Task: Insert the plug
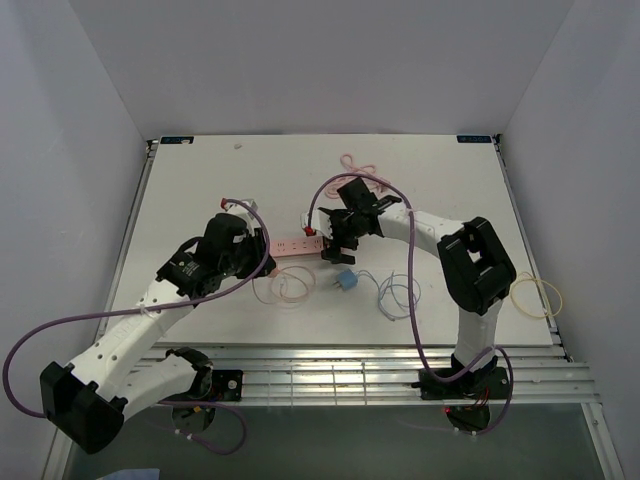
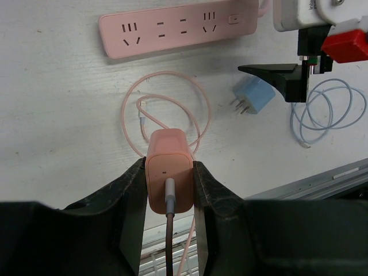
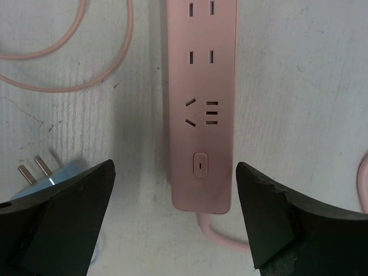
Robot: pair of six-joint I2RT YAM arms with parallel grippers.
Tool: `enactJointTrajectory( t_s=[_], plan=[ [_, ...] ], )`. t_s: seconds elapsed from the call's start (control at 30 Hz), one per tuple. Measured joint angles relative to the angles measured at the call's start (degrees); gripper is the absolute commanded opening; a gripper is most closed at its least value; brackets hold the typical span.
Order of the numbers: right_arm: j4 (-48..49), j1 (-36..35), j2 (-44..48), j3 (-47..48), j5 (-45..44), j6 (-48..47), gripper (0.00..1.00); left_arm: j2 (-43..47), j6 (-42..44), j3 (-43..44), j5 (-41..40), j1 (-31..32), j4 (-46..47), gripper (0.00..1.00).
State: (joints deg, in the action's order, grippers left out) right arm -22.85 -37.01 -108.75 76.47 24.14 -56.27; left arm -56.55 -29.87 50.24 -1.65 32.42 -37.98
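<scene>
A pink power strip (image 1: 297, 244) (image 2: 178, 27) (image 3: 201, 115) lies flat in the middle of the table, sockets up. My left gripper (image 2: 168, 167) (image 1: 252, 248) is shut on a pink plug (image 2: 168, 172), with a pink cable coming out of the plug's rear. It hangs short of the strip, above a loose pink cable coil (image 2: 167, 109). My right gripper (image 3: 174, 167) (image 1: 335, 240) hovers open over the strip's switch end, one finger on either side and apart from it. A blue plug (image 1: 346, 280) (image 2: 253, 98) (image 3: 57, 175) lies on the table beside it, prongs showing.
A light blue cable coil (image 1: 400, 292) (image 2: 328, 112) lies right of the blue plug. The strip's pink cord (image 1: 360, 170) loops at the back. A yellow loop (image 1: 537, 297) sits at the right edge. Metal slats (image 1: 380, 365) run along the near edge.
</scene>
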Motion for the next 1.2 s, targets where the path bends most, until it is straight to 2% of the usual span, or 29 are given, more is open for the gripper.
enactJointTrajectory(
  t_s=[0.17, 0.27, 0.47, 0.57, 0.63, 0.67, 0.87, 1.0, 1.07, 1.2],
  plan=[
    [0.59, -0.09, -2.01, 0.72, -0.24, 0.13, 0.95, 0.63, -0.24, 0.00, -0.85, 0.00, -0.81, 0.00],
    [1.29, -0.09, -2.89, 0.98, -1.38, 0.28, 1.00, 0.59, -0.24, 0.00, -0.96, 0.00, -0.98, 0.00],
    [2.86, -0.09, -5.18, 1.49, -3.63, 0.33, 0.58, -2.03, 0.28, 0.31, -1.27, 0.00, 0.68, 0.00],
    [3.67, 0.00, -6.03, 1.79, -4.42, 0.50, 0.43, -4.76, 1.84, 0.74, -0.87, 0.00, 4.74, 0.00],
    [3.98, 0.31, -6.05, 1.88, -4.74, 0.66, 0.39, -7.72, 3.63, 2.23, -0.61, 0.00, 7.87, 0.00],
    [3.96, 0.55, -6.05, 1.88, -4.70, 0.72, 0.33, -9.64, 4.94, 3.65, -0.37, 0.00, 9.31, 0.00],
    [3.54, 3.06, -6.05, 1.88, -3.28, 0.28, 0.24, -20.90, 17.55, 14.91, 0.35, -0.09, 18.36, 0.00],
    [2.93, 5.70, -6.03, 1.88, -2.43, -0.31, 0.21, -24.09, 29.77, 21.73, 1.18, -1.64, 20.52, 0.00],
    [2.60, 6.69, -5.95, 1.88, -2.05, -0.76, 0.18, -24.30, 36.74, 25.16, 4.35, -4.70, 19.74, 0.00],
    [1.79, 7.91, -5.73, 1.86, -1.29, -1.36, 0.18, -25.94, 49.42, 36.20, 10.73, -16.55, 14.56, 0.00]
  ],
)
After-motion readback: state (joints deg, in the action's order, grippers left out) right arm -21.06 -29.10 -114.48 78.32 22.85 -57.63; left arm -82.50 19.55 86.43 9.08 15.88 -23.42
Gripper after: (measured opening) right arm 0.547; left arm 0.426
